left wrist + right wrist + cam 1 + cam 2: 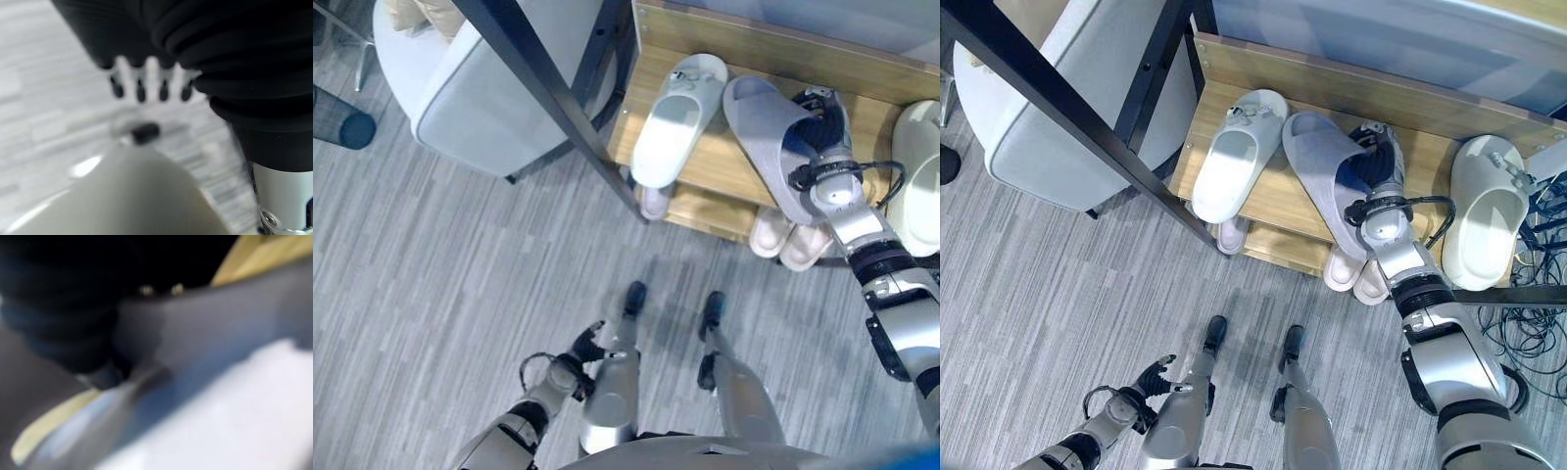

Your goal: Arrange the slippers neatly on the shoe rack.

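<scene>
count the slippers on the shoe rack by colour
white foam slippers on the top shelf: 2
grey foam slipper, top shelf, at the right hand: 1
pale pink slippers on the lower shelf: 3
total: 6

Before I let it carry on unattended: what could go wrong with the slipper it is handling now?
The grey slipper lies at an angle on the shoe rack, its heel past the front edge, so it might tip off if the right hand pulls away. Pushed sideways, it may bump the white slipper close beside it. The left hand hangs low, too far to help.
</scene>
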Controlling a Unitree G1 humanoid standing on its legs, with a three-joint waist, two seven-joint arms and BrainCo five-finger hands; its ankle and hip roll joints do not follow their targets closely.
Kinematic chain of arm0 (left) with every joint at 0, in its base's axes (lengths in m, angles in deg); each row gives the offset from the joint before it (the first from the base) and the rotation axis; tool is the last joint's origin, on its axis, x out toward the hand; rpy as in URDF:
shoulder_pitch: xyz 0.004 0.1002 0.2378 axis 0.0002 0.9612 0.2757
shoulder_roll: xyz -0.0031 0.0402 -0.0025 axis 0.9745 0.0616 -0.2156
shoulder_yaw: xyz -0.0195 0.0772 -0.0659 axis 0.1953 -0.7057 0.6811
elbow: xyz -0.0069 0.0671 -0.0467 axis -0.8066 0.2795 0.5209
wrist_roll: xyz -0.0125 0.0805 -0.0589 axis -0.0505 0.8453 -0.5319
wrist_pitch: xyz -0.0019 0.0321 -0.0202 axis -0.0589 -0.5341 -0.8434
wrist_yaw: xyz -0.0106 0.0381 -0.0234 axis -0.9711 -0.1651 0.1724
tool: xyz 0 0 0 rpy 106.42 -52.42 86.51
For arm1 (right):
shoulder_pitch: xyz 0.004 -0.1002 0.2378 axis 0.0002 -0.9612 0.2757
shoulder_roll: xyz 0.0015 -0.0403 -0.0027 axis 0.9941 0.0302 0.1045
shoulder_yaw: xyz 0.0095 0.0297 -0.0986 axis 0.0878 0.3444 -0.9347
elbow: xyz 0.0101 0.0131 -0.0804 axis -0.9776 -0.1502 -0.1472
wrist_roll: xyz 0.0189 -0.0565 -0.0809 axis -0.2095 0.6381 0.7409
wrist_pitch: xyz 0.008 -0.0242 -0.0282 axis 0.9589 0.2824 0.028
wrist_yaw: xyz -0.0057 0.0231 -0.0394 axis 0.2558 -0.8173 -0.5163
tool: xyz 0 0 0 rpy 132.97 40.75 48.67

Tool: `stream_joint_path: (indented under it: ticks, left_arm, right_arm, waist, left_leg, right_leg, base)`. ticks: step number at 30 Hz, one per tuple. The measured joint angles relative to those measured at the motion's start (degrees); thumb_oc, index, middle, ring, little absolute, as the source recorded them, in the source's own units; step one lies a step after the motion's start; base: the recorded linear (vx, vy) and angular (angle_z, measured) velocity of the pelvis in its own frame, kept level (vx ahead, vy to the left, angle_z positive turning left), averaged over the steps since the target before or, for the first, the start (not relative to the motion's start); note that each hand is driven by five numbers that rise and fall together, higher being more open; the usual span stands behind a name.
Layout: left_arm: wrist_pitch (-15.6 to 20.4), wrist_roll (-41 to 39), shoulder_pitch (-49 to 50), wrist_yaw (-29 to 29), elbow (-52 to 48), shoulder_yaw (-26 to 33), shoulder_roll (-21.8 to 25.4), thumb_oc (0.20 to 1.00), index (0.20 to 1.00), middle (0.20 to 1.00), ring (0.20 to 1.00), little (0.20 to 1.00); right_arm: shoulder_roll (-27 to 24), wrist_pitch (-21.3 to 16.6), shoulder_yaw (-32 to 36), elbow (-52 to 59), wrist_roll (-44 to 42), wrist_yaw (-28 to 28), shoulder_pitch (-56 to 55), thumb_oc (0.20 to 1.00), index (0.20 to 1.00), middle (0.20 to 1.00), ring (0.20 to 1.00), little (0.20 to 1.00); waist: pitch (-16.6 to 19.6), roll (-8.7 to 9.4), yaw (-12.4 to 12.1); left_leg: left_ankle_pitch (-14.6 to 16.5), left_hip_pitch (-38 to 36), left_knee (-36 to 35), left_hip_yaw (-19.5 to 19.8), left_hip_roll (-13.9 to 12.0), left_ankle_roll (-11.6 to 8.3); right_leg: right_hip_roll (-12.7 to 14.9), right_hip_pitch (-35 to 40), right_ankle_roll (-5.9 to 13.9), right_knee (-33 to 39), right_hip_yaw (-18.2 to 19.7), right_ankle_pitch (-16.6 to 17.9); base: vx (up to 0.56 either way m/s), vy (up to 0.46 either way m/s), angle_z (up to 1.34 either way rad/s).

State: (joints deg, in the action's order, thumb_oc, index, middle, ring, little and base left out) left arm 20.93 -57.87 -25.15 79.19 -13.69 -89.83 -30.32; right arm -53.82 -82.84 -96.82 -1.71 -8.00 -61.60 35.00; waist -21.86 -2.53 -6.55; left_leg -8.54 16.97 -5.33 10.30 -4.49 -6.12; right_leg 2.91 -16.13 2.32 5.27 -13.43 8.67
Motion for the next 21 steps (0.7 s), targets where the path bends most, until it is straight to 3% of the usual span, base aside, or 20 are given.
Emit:
stream_joint_path:
  ticks: [2, 3, 7, 10, 18, 21]
  left_arm:
    - [-0.03, 0.00, -0.31, -0.83, -1.04, 0.15, 0.31, 1.000, 1.000, 1.000, 1.000, 1.000]
    - [-0.04, -0.01, -0.02, -1.33, -2.17, 1.62, 1.10, 1.000, 1.000, 1.000, 1.000, 1.000]
    - [0.26, -1.08, -1.15, -2.52, -2.37, 6.90, 1.48, 1.000, 1.000, 1.000, 1.000, 1.000]
    - [0.36, -2.61, -2.64, -4.13, -1.87, 10.31, 2.46, 1.000, 1.000, 1.000, 1.000, 1.000]
    - [2.83, -8.05, -6.75, -11.13, -0.76, 17.59, 9.95, 1.000, 1.000, 1.000, 1.000, 1.000]
    - [4.29, -10.76, -8.81, -13.57, 1.07, 19.71, 12.10, 1.000, 1.000, 1.000, 1.000, 1.000]
  right_arm:
    - [1.26, -0.54, 3.92, 9.74, 1.74, -0.33, -7.44, 0.200, 0.200, 0.200, 0.200, 0.200]
    - [4.71, -1.79, 6.13, 16.19, 1.39, -0.78, -13.26, 0.200, 0.200, 0.200, 0.200, 0.200]
    - [7.49, -3.69, 4.45, 29.57, -0.99, 3.84, -25.68, 0.200, 0.200, 0.200, 0.200, 0.200]
    - [8.41, -6.10, 1.54, 33.65, -1.13, 8.02, -31.41, 0.200, 0.200, 0.200, 0.200, 0.200]
    - [6.52, -7.18, -6.12, 31.39, -3.28, 14.12, -36.62, 0.200, 0.200, 0.200, 0.200, 0.200]
    - [4.95, -7.87, -8.23, 25.65, -3.00, 13.84, -34.79, 0.200, 0.200, 0.200, 0.200, 0.200]
  waist:
    - [-1.16, 0.56, 0.25]
    - [-2.02, 1.83, 1.32]
    - [-3.59, 4.52, 3.27]
    - [-4.66, 6.13, 4.29]
    - [-7.05, 6.47, 7.14]
    - [-7.56, 5.70, 7.74]
  left_leg:
    - [-0.04, 0.07, 0.00, -0.04, 0.27, 0.06]
    - [-0.04, 0.10, 0.01, -0.13, 0.44, 0.06]
    - [0.04, 1.28, 0.63, -0.46, 0.67, 0.09]
    - [0.58, 2.87, 2.30, -0.88, 0.91, 0.11]
    - [7.52, 14.50, 19.56, -3.06, 1.90, 0.99]
    - [12.16, 21.59, 30.79, -3.20, 2.02, 1.80]
  right_leg:
    - [0.20, -0.08, -0.03, -0.01, 0.03, 0.04]
    - [0.20, -0.19, -0.01, -0.01, 0.10, 0.10]
    - [0.37, -1.29, 0.20, -0.02, 0.49, 0.35]
    - [0.66, -2.56, 0.26, -0.14, 1.24, 0.83]
    - [1.74, -13.26, 0.26, -12.77, 4.27, -2.64]
    - [2.59, -20.51, 0.00, -24.23, 5.06, -7.34]
  base:
    - [-0.03, 0.022, 0.01]
    - [-0.05, 0.004, -0.05]
    - [-0.07, 0.017, -0.03]
    - [-0.10, 0.047, -0.10]
    - [-0.10, 0.079, -0.18]
    - [-0.01, 0.070, -0.08]
